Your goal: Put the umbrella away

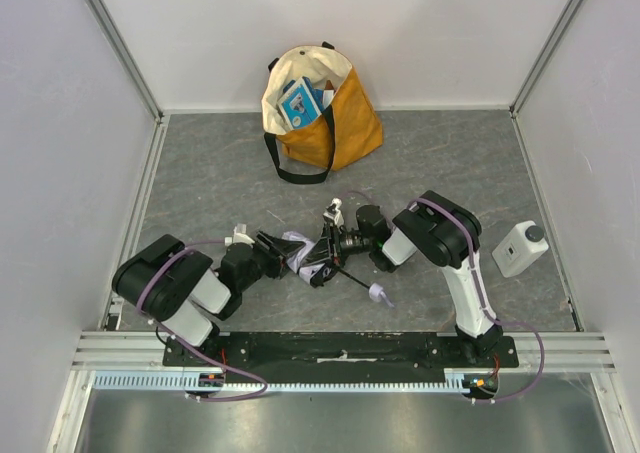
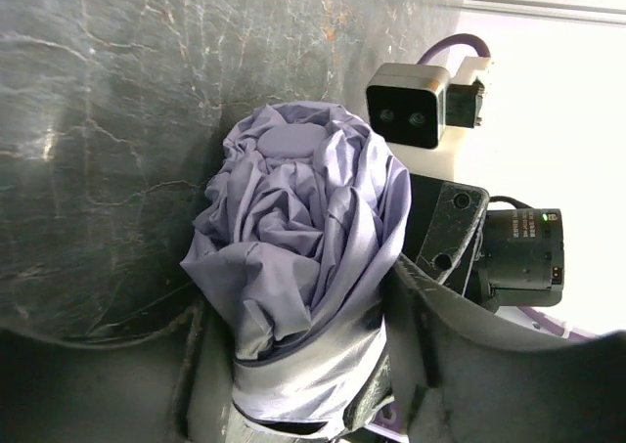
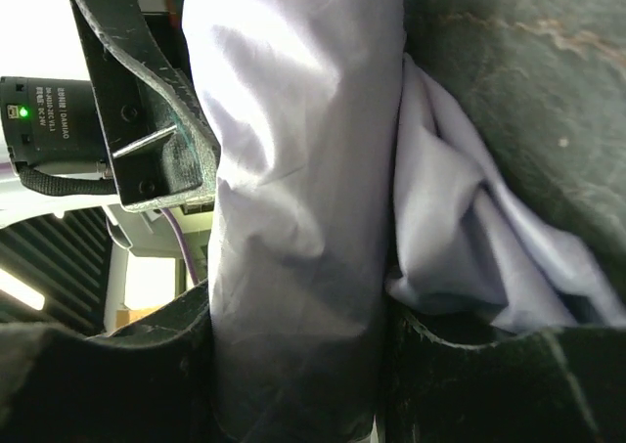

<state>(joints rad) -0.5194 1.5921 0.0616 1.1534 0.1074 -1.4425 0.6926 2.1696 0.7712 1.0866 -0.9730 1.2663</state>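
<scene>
Mid-table on the grey, stone-patterned table top [image 1: 200, 183], between the two arms: the collapsed umbrella [image 1: 298, 245] of pale lavender-white fabric, with a slim black shaft. Lies low over the surface, bunched and creased rather than rolled tight. Runs its shaft toward the near right, down to a small lavender end piece [image 1: 379, 294] on the table; strap or handle, cannot tell.

From the left: the left gripper [image 1: 280, 251], clamped on the crumpled fabric end. In the left wrist view, dark fingers [image 2: 450, 365] pressed against both sides of the cloth, with a bulge of folds ahead of them.

From the right: the right gripper [image 1: 330, 248], closed on the same umbrella a little further along. In the right wrist view, fingers [image 3: 489, 384] squeezing a smoother column of fabric, with a loose flap to one side over the table.

Both grippers near each other, tip toward tip, joined by the umbrella.

Against the back wall: a mustard-and-cream cloth tote bag [image 1: 335, 123] with black straps, mouth open, blue-and-white packets inside. Well apart from the umbrella.

Toward the right side: a white plastic bottle with a dark cap [image 1: 518, 248], apart from everything else.
</scene>
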